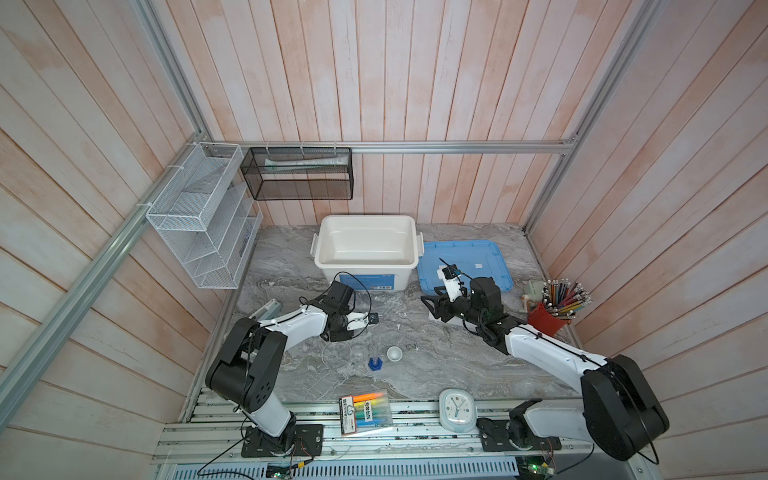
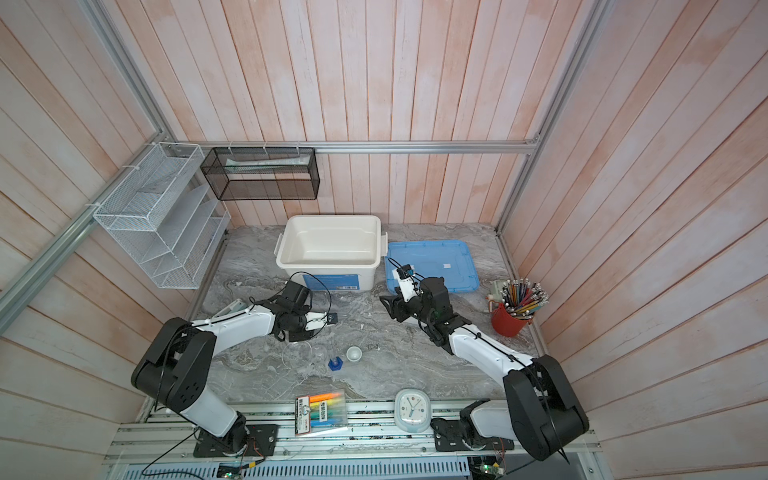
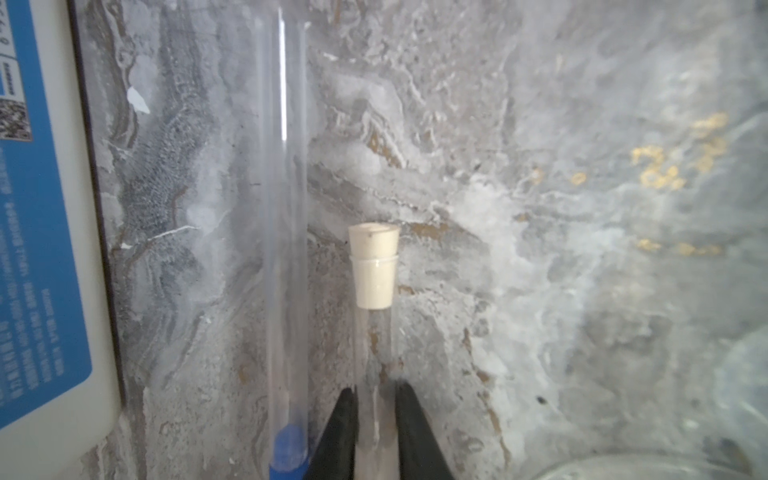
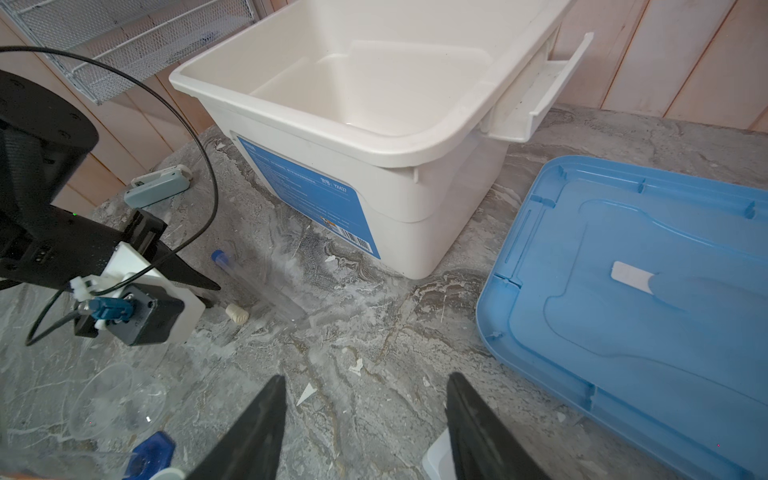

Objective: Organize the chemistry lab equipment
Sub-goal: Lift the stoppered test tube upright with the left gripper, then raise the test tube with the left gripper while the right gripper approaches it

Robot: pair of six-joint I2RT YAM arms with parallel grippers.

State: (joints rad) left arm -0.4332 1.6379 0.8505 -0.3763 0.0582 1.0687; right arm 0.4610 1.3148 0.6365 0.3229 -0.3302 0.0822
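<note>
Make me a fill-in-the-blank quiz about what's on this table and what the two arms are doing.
The left end effector pinches the thin tube whose stopper is ____.
The other tube, lying beside it, has a ____ cap.
The red cup is full of ____.
The right end effector is ____ and holds nothing.
Missing words: white, blue, pencils, open.

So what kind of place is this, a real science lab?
Probably a robot practice booth, not a real lab: a left arm and right arm bolted to rails, plank walls around a marble-look table, and lab gear like a white-capped tube and blue-based cylinder.
</note>
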